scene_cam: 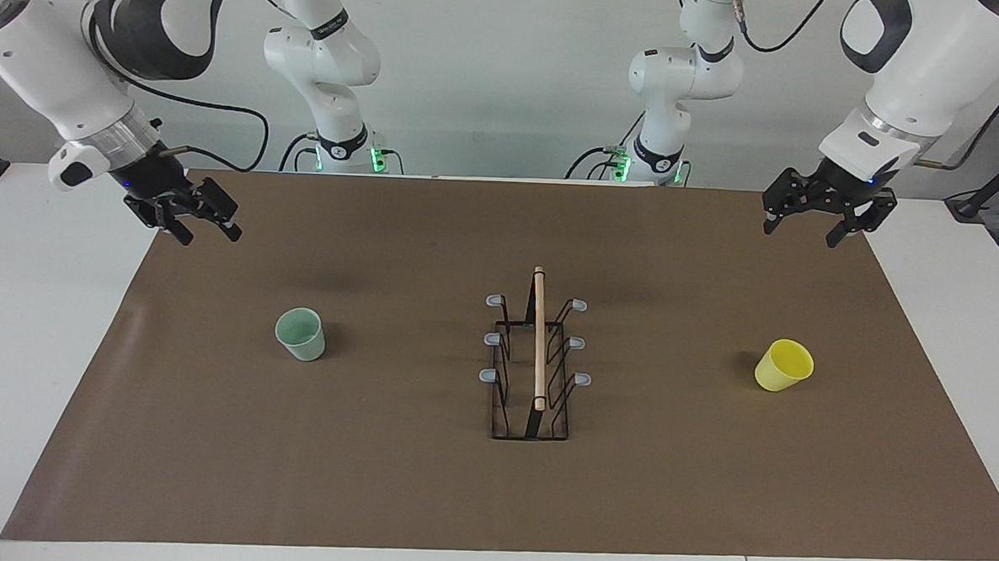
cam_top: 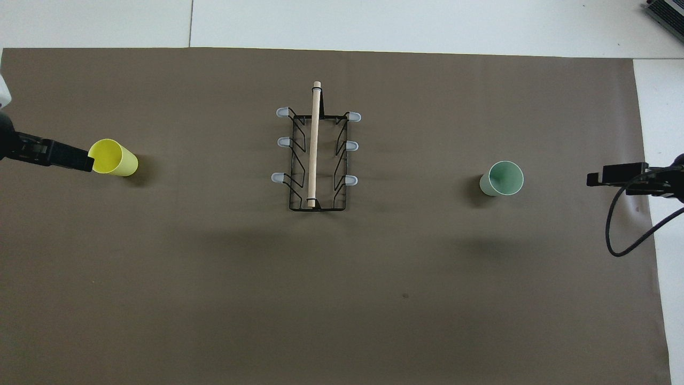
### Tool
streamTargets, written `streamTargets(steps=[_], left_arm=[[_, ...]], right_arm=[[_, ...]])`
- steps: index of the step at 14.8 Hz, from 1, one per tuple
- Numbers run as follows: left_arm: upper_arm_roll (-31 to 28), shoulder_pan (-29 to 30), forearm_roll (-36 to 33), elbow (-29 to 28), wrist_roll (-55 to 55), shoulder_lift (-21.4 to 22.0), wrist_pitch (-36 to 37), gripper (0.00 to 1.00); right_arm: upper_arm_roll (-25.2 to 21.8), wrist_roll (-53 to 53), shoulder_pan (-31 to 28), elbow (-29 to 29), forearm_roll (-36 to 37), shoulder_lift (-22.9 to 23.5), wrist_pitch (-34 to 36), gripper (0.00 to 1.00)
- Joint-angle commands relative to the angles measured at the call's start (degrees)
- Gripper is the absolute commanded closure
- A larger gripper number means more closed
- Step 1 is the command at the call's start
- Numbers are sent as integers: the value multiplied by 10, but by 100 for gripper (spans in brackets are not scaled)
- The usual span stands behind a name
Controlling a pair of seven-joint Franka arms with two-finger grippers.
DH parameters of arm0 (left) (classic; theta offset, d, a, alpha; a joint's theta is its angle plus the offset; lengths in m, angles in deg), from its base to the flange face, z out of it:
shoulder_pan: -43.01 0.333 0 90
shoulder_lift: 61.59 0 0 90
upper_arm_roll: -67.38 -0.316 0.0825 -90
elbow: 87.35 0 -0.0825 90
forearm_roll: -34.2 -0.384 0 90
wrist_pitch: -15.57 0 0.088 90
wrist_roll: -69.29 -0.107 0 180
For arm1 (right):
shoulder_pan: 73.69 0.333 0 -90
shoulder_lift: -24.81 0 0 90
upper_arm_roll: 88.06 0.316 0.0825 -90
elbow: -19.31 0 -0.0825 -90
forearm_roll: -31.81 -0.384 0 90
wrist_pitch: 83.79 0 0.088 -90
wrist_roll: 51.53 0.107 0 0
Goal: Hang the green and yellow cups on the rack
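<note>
Both my grippers hang released, holding nothing: right gripper (scene_cam: 205,220) over the brown mat (scene_cam: 390,478) toward the right arm's end from the rack (scene_cam: 535,358), left gripper (scene_cam: 816,223) toward the other. Between them stand the green cup (scene_cam: 301,333), rack and yellow cup (scene_cam: 783,365), well apart, pegs bare.

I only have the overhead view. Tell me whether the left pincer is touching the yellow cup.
Observer: No. The left pincer hangs open, raised well above the brown mat, clear of the yellow cup.
Operator: Now report the right pincer.
Observer: The right pincer is open too, also raised, well apart from the green cup.
</note>
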Motion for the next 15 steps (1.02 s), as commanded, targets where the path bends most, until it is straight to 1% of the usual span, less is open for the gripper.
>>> streamTargets(steps=[1, 3, 5, 6, 7, 8, 9, 10, 11, 13, 15], left_arm=[[-3, 2, -7, 82, 4, -70, 25, 0], [-36, -7, -3, 147, 3, -127, 38, 0], [-50, -11, -1, 197, 4, -183, 45, 0], [-55, -11, -2, 214, 4, -198, 43, 0], [-72, -15, -1, 221, 4, -211, 39, 0], [-95, -26, 6, 228, 9, -236, 38, 0], [-119, -27, 50, 249, 41, -258, 39, 0], [-148, -27, 91, 253, 66, -275, 30, 0], [-172, -29, 113, 253, 71, -288, 16, 0], [-184, -34, 121, 249, 83, -294, -25, 0], [-188, -28, 141, 244, 148, -311, -47, 0]], right_arm=[[5, 65, -12, 21, -32, -15, -18, 0], [5, 99, -18, 21, -44, -15, -15, 0], [5, 121, -23, 26, -76, -15, -14, 0], [5, 136, -27, 28, -82, -15, -14, 0], [4, 148, -29, 28, -82, -15, -14, 0], [5, 150, -31, 28, -85, -15, -14, 0], [5, 147, -29, 28, -85, -15, -16, 0], [5, 141, -22, 28, -84, -15, -23, 0], [8, 128, -16, 24, -81, -12, -26, 0], [8, 93, -3, 14, -62, -4, -30, 0], [10, 68, -1, -32, 6, 19, -15, 0]])
